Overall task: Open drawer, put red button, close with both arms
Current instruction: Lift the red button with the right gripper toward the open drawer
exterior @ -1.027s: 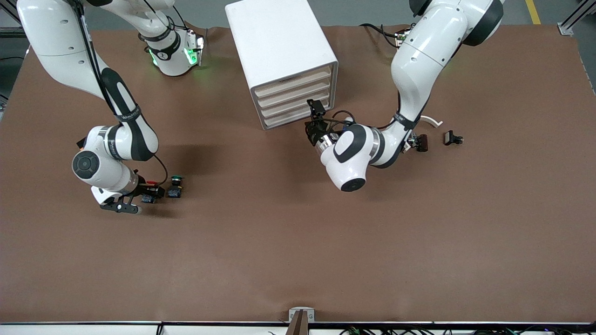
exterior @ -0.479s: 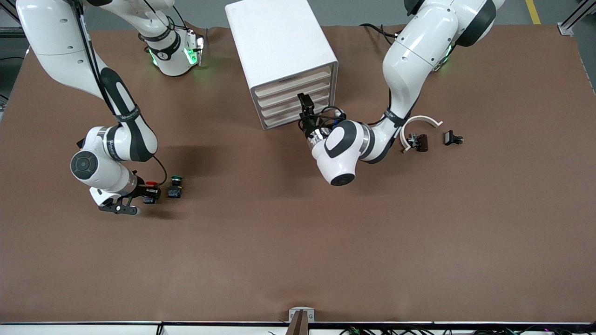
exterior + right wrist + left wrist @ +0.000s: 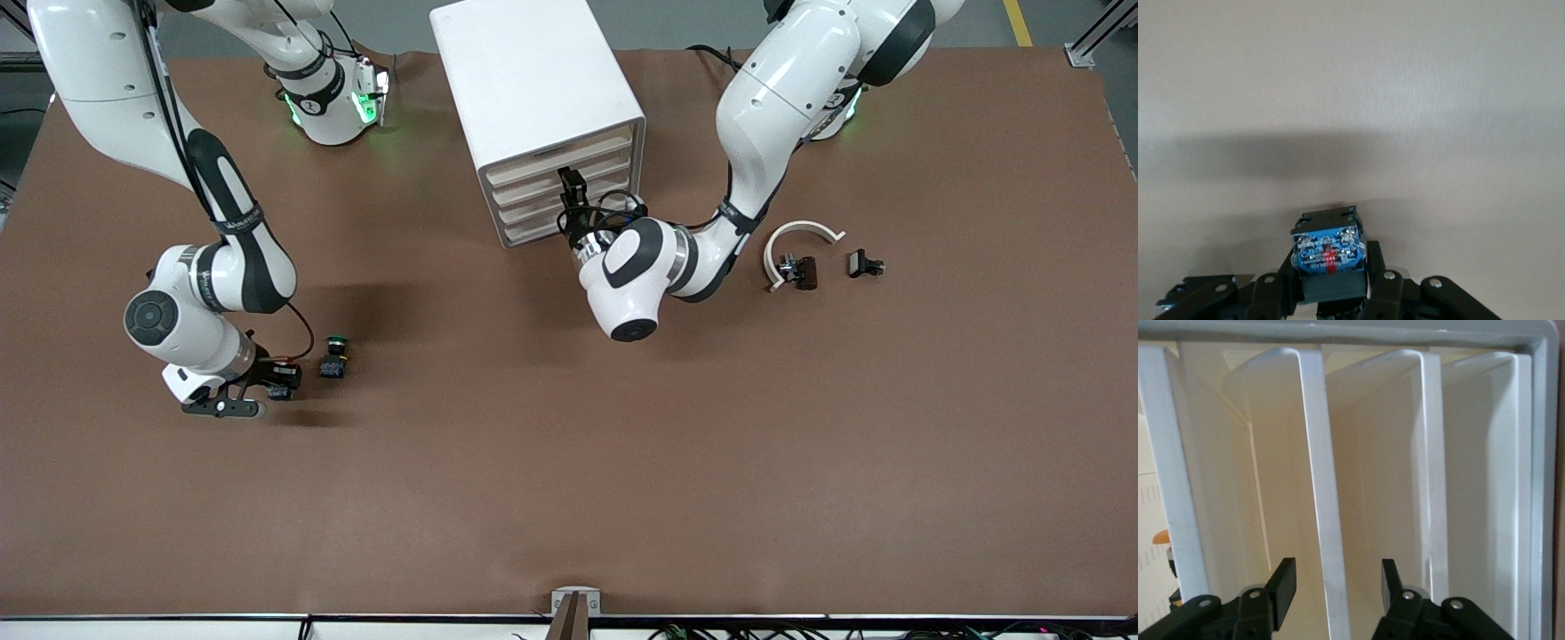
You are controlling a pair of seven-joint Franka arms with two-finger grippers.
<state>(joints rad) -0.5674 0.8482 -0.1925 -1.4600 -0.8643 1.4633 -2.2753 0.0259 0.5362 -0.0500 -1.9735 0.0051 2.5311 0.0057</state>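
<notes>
Left pincer (image 3: 1335,587), top centre of front view, is straddling a drawer (image 3: 569,188) lip w/ fingers apart, not yet gripping. Right pincer (image 3: 1331,283), lower left, is clamped on the red button (image 3: 1328,257) just above the table (image 3: 569,462). Risks: left slipping off thin lip; button twisting in the grip.

red button's (image 3: 1328,257) cap hidden by claw
</notes>
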